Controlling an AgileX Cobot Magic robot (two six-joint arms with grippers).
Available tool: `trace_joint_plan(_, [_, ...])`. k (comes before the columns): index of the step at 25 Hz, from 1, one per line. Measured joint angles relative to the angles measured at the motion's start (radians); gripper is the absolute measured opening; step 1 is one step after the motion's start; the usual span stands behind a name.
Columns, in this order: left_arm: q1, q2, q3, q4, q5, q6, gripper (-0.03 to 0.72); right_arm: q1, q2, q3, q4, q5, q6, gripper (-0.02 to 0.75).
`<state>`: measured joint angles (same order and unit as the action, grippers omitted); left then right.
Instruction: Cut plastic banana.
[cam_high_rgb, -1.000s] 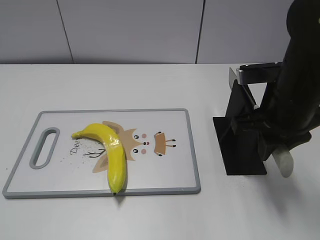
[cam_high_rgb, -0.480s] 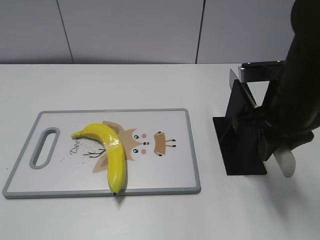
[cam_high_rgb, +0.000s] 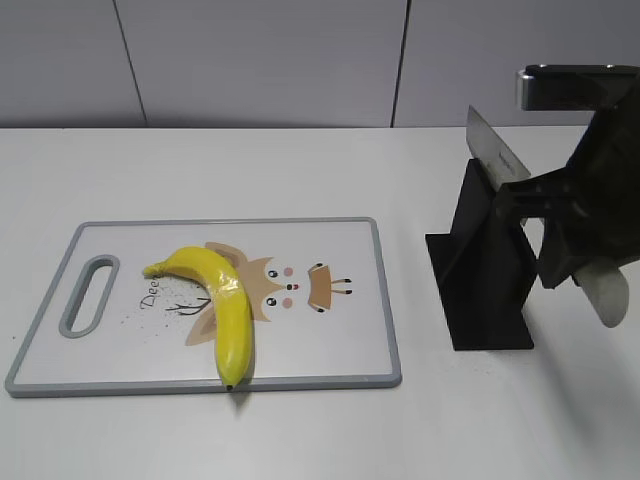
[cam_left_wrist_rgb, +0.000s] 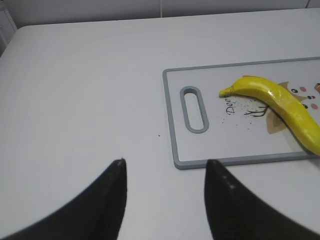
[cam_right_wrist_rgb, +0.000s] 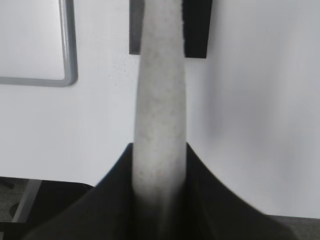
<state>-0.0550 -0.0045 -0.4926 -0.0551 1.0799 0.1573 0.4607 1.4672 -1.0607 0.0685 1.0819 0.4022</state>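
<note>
The plastic banana (cam_high_rgb: 225, 300) is bright yellow and curved, and lies across the middle of the grey-rimmed cutting board (cam_high_rgb: 120, 350). It also shows in the left wrist view (cam_left_wrist_rgb: 280, 102). My right gripper (cam_high_rgb: 562, 235) is shut on the pale handle of a knife (cam_right_wrist_rgb: 160, 100). The knife blade (cam_high_rgb: 495, 152) slants up out of the top of the black knife stand (cam_high_rgb: 485, 270). My left gripper (cam_left_wrist_rgb: 165, 165) is open and empty above the bare table, left of the board's handle slot (cam_left_wrist_rgb: 194, 109). It is out of the exterior view.
The board's near right corner (cam_right_wrist_rgb: 70, 50) and the stand's base (cam_right_wrist_rgb: 197, 30) show in the right wrist view. The table's front edge runs just below my right gripper. A grey wall stands behind the table.
My right arm has risen and moved right with the knife, so more of the blade shows above the stand. The banana and the board have not moved.
</note>
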Motion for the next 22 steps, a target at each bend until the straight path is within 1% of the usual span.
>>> trace_joint_plan(10, [0.0, 0.0, 0.0, 0.0, 0.0, 0.0, 0.489, 0.0, -0.102, 0.0, -0.005, -0.002, -0.024, 0.189])
trace_joint_plan(17, [0.0, 0.01, -0.019, 0.0, -0.051, 0.0, 0.489, 0.0, -0.102, -0.052, -0.004, -0.036, -0.197, 0.189])
trace_joint_plan(22, [-0.001, 0.157, -0.05, 0.0, -0.164, 0.0, 0.489, 0.0, -0.102, -0.143, -0.001, -0.053, -0.402, 0.189])
